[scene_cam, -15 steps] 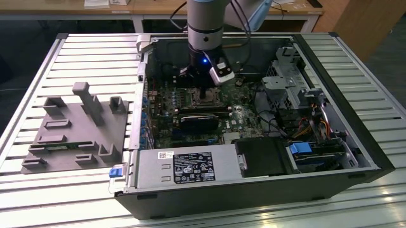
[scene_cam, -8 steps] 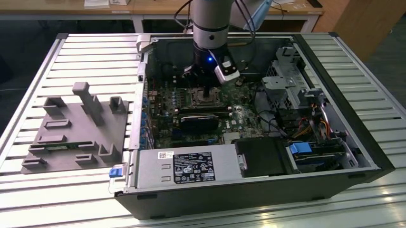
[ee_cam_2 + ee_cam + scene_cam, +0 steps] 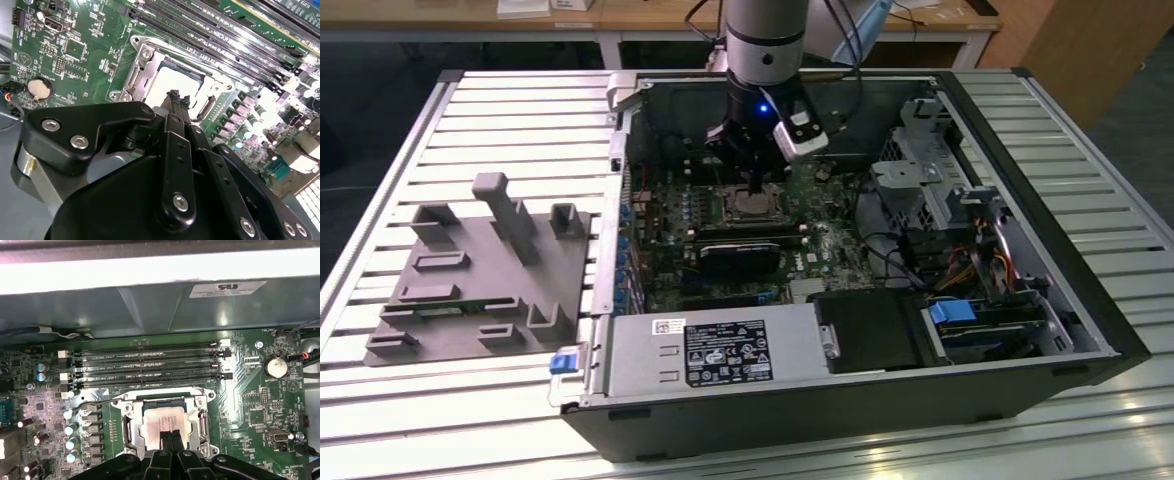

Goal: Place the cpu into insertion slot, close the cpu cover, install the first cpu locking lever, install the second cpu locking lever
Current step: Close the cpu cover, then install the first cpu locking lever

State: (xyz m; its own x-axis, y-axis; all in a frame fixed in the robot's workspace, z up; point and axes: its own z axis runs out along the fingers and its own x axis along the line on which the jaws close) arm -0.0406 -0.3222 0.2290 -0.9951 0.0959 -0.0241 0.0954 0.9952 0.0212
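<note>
The cpu (image 3: 162, 417) is a silvery square chip lying flat in the insertion slot (image 3: 141, 52) on the green motherboard. In the exterior view the cpu (image 3: 751, 208) sits directly under the arm. The cpu cover (image 3: 202, 421), a metal frame, lies down around the chip, whose top shows through the window. My gripper (image 3: 170, 436) is shut, its black fingertips pressed together with nothing between them. In the second wrist view the gripper (image 3: 175, 96) hovers at the edge of the cpu (image 3: 167, 82). A thin wire lever (image 3: 95, 404) runs out from one corner of the socket; I cannot tell whether it is latched.
Long black memory slots (image 3: 150, 365) run beside the socket, and a coin battery (image 3: 275, 366) sits further off. Inside the open case are the power supply (image 3: 707, 350), a drive cage (image 3: 921, 170) and a black card (image 3: 740, 260). A grey fixture (image 3: 480, 270) stands on the slatted table at the exterior view's left.
</note>
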